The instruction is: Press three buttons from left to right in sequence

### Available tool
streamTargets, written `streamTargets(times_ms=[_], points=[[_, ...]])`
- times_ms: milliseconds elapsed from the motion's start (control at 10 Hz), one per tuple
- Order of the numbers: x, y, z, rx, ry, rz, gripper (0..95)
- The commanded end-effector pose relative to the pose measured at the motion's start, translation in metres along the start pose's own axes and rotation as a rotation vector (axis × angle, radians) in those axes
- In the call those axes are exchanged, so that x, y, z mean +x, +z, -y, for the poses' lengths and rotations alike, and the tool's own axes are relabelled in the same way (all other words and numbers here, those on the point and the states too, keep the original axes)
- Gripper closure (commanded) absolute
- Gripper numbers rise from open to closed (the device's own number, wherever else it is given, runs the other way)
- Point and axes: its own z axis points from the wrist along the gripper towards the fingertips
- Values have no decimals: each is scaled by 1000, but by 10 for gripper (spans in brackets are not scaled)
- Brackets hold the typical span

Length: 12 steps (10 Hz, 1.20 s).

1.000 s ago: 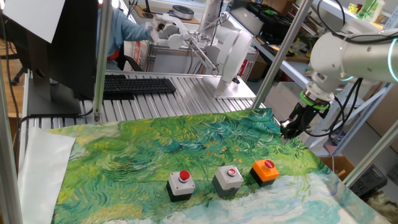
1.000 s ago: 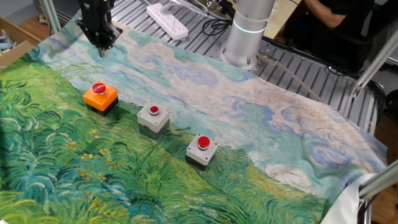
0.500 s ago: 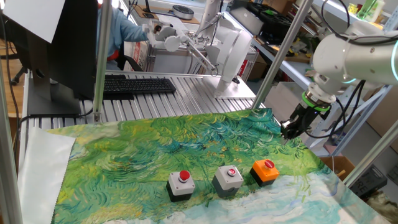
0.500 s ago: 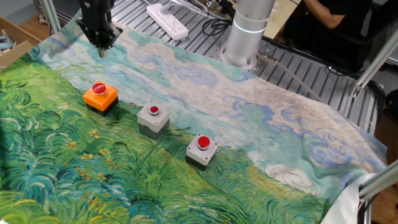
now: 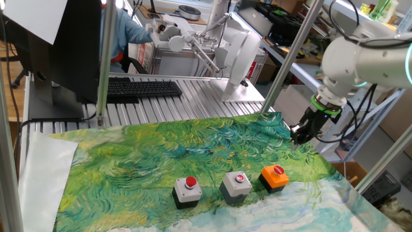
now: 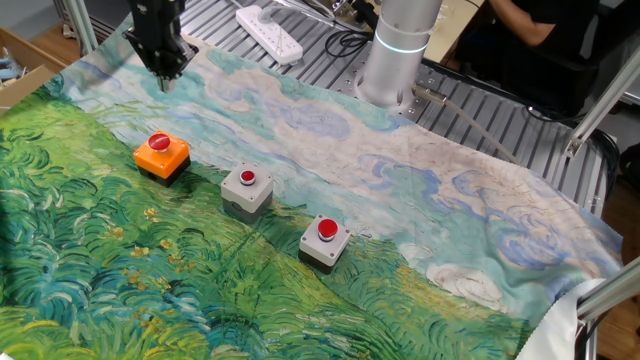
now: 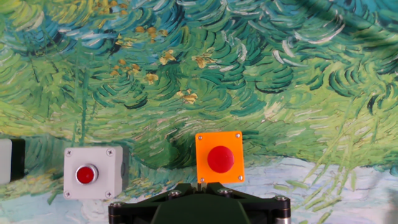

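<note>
Three buttons with round red caps stand in a row on the painted cloth (image 5: pixel 161 148): a grey one (image 5: pixel 187 191) at the left, a grey one (image 5: pixel 236 185) in the middle and an orange one (image 5: pixel 275 176) at the right. My gripper (image 5: pixel 297 136) hangs high above the orange button (image 6: pixel 162 153) and apart from it. Its fingertips meet, so it is shut on nothing. In the hand view the gripper (image 7: pixel 200 182) shows at the bottom edge, with the orange button (image 7: pixel 219 158) just ahead, a grey button (image 7: pixel 93 173) to its left, and another (image 7: pixel 5 160) cut by the left edge.
A black keyboard (image 5: pixel 138 88) and a dark monitor (image 5: pixel 58 45) stand on the metal table behind the cloth. The arm's base (image 6: pixel 395 50) and a white power strip (image 6: pixel 268 30) sit beside the cloth. Metal frame posts (image 5: pixel 103 64) rise at the table's edges.
</note>
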Motion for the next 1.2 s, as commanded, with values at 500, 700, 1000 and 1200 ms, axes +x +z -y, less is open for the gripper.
streamTargets(times_ms=[500, 700, 1000, 1200], points=[[3, -1, -1, 3, 3, 7, 950], [3, -1, -1, 4, 5, 7, 950], [3, -1, -1, 4, 8, 8, 950], [3, -1, -1, 4, 11, 9, 950]])
